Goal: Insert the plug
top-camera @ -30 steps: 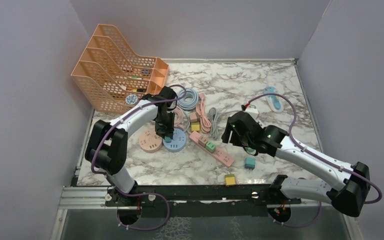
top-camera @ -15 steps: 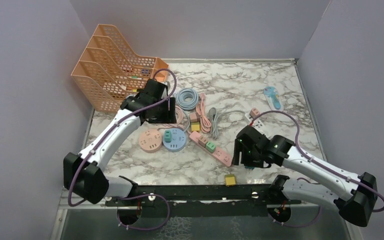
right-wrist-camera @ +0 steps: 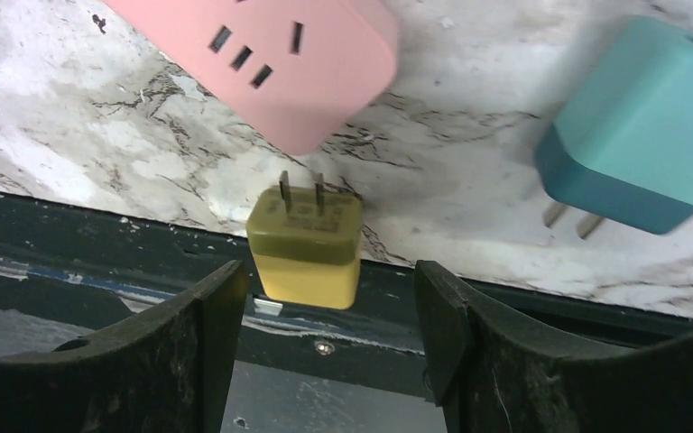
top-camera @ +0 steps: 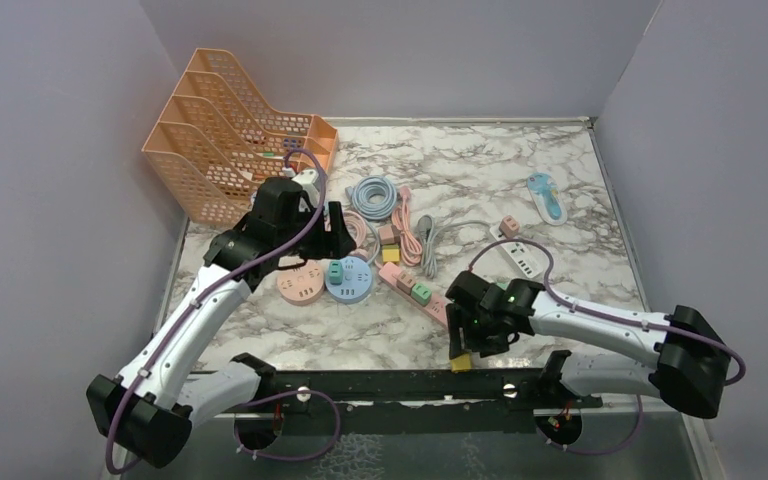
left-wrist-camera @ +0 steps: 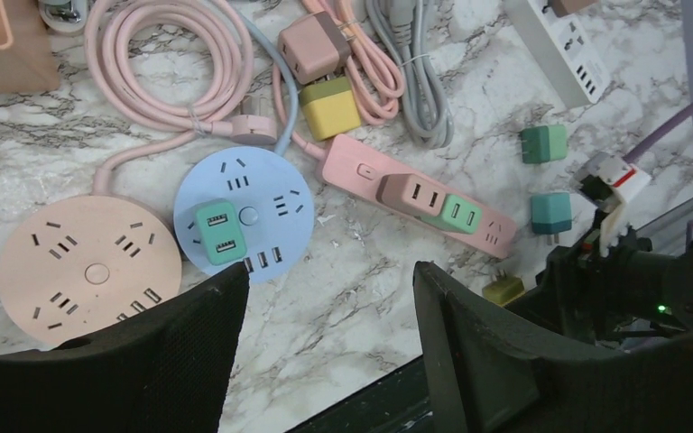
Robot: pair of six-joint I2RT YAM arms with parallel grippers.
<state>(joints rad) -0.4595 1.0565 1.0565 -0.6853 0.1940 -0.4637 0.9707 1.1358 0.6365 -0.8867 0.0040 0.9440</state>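
A yellow plug (right-wrist-camera: 305,253) lies at the table's near edge, prongs pointing at the end of the pink power strip (right-wrist-camera: 271,63). My right gripper (right-wrist-camera: 329,280) is open just above it, one finger on each side, not touching. In the top view the right gripper (top-camera: 463,345) hovers over the yellow plug (top-camera: 460,361) beside the pink strip (top-camera: 422,295). My left gripper (top-camera: 332,232) is open and empty, raised above the round blue socket (top-camera: 352,283), which holds a green adapter (top-camera: 335,271). The left wrist view shows the left gripper (left-wrist-camera: 329,280), the blue socket (left-wrist-camera: 262,203) and the yellow plug (left-wrist-camera: 503,289).
A teal plug (right-wrist-camera: 636,135) lies right of the yellow one. A peach round socket (top-camera: 300,283), coiled cables (top-camera: 375,195), a white strip (top-camera: 522,258) and an orange file rack (top-camera: 230,130) are further back. A black rail (top-camera: 390,385) runs along the near edge.
My left gripper has let go of the green adapter on the blue socket and pulled back and up. My right gripper has moved toward the near edge, over the yellow plug.
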